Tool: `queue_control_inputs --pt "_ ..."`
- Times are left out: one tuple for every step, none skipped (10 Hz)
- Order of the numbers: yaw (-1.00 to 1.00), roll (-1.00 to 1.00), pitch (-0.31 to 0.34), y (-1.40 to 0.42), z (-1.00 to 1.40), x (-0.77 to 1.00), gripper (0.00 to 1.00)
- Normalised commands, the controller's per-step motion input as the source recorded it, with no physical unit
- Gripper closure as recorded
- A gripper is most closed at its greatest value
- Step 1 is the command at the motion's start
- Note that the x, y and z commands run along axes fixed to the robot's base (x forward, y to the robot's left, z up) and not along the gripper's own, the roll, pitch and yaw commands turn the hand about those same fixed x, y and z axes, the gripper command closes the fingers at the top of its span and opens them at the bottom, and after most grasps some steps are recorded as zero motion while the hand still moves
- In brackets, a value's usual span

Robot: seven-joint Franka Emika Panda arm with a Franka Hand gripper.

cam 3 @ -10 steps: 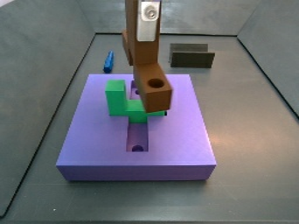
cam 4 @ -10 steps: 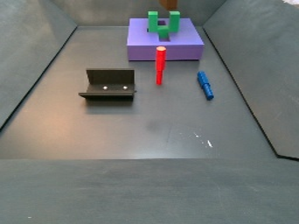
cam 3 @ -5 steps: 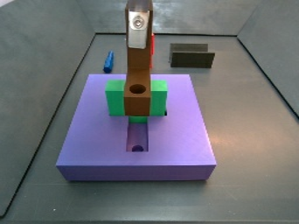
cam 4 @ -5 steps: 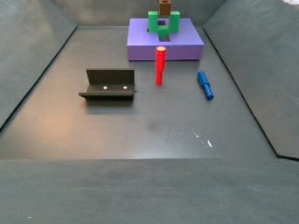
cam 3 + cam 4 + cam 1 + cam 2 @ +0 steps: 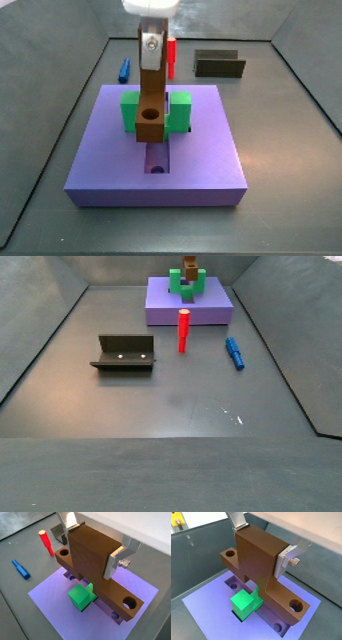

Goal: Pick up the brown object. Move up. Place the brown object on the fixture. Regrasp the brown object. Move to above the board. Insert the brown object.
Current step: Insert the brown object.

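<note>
One brown object (image 5: 151,105) clamped in the hand (image 5: 93,548) over one board (image 5: 201,160).

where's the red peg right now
The red peg stands upright on the floor just off the board's front edge in a side view, between the fixture and the blue piece. The end effector is over the board, shut on the brown object.

1. The gripper (image 5: 155,40) hangs over the board (image 5: 201,160) by the far edge, clamping the brown object (image 5: 152,100) upright beside the green block (image 5: 131,112).
2. The red peg (image 5: 183,331) stands and the blue piece (image 5: 235,353) lies between board and mid-floor.
3. The fixture (image 5: 123,353) blocks the left side.
4. The near half of the floor (image 5: 174,446) lies free.
</note>
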Motion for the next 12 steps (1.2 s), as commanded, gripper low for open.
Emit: queue_control_inputs --pt "0.0 0.03 -0.004 0.0 -0.23 -0.01 1.0" --pt "0.0 0.02 -0.006 0.0 -0.22 -0.03 1.0" --pt "0.0 0.0 -0.019 0.0 -0.24 0.0 1.0" --pt "0.0 0.0 -0.019 0.0 -0.25 0.0 1.0" --pt "0.0 0.0 -0.017 0.01 -0.29 0.0 1.0" --pt "0.0 0.0 -0.007 0.0 -0.29 0.01 1.0" --pt "0.0 0.02 -0.009 0.0 -0.31 0.0 1.0" --pt "0.0 0.04 0.0 0.0 -0.3 0.0 1.0" --pt "0.0 0.05 -0.01 0.01 -0.3 0.0 1.0" --pt "0.0 0.02 0.0 0.0 -0.28 0.04 1.0" --pt "0.0 0.0 0.0 0.0 -0.16 0.26 1.0" --pt "0.0 0.0 0.0 0.0 -0.08 0.29 1.0"
